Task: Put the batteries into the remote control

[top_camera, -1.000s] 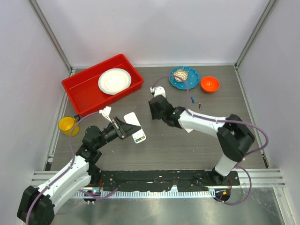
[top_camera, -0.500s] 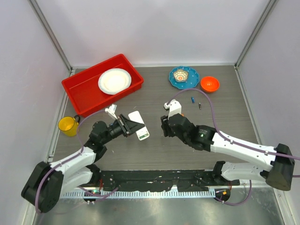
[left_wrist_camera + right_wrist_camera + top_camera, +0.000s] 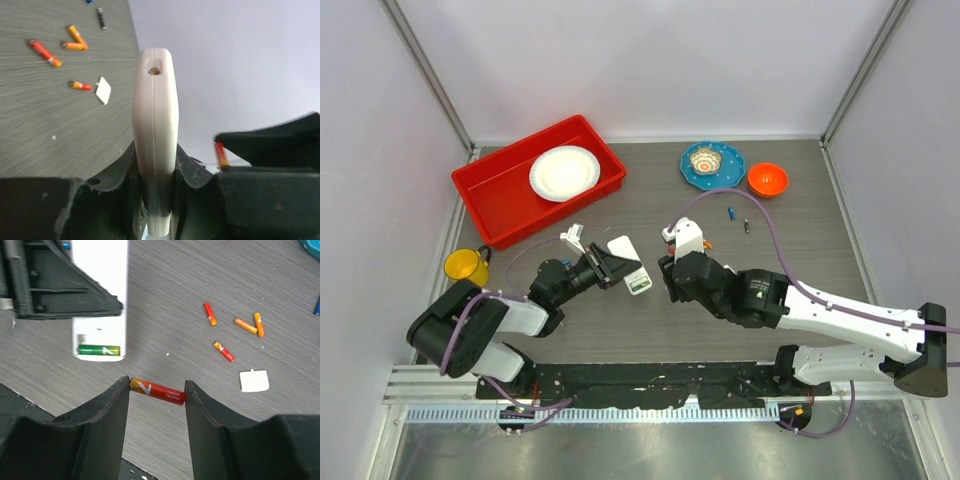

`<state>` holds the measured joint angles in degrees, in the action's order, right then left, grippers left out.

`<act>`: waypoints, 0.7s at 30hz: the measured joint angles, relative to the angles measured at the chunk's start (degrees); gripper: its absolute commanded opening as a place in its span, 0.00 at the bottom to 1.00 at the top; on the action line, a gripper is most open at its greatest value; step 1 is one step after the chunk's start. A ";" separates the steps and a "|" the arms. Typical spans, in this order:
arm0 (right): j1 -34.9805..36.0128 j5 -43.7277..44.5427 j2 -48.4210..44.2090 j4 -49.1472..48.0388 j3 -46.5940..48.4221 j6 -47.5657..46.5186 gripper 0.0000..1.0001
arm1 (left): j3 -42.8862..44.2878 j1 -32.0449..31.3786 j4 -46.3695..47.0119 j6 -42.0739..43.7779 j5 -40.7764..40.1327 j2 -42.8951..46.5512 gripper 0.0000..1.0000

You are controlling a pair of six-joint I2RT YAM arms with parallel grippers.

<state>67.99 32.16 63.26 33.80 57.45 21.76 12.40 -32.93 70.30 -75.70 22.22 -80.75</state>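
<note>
**Item 1, nearest.** Right claw (image 3: 156,386), clenched on a red-orange battery (image 3: 161,392). We note that the battery's long axis runs straight across the gap, one end against each finger, with the label facing the wrist camera.

**Item 2.** Left claw (image 3: 603,268), clamped on the remote control (image 3: 632,268). The remote's long axis runs crosswise to this claw, and its free end points to the front, past the right claw, just apart from it. Its white back faces the right wrist camera. The compartment at the free end is open, and a green battery (image 3: 98,350) lies in it, crosswise to the remote.

**Item 3, change.** A second earlier the right arm reached over the far counter. Now its claw has swung near and faces the remote's open end. The remote has shifted right, and the left arm has lowered it.

**Item 4, counter beyond.**
- We count four loose batteries (image 3: 223,351), red-orange, beside a small white lid (image 3: 254,380).
- Further on lie a blue battery (image 3: 731,212) and a dark battery (image 3: 747,225).
- At the left edge stands a yellow cup (image 3: 466,267).

**Item 5, farthest.**
- A red tray (image 3: 495,195) holds a white plate (image 3: 564,172).
- To the right are a blue plate (image 3: 725,172) and an orange bowl (image 3: 767,179).
</note>
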 measured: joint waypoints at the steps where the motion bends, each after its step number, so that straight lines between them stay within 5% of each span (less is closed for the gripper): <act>1: 0.61 0.17 0.11 0.66 0.50 -0.02 0.29 | 0.00 -0.09 0.33 -0.35 -0.17 -1.38 0.00; 21: 5.01 1.81 15.41 7.23 13.07 -5.07 0.29 | 2.23 -1.84 2.78 -3.43 -0.31 -3.85 0.00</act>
<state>72.99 33.98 78.67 41.04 70.52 16.69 14.63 -34.76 73.08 -79.13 21.91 -84.60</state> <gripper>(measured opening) 0.503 0.266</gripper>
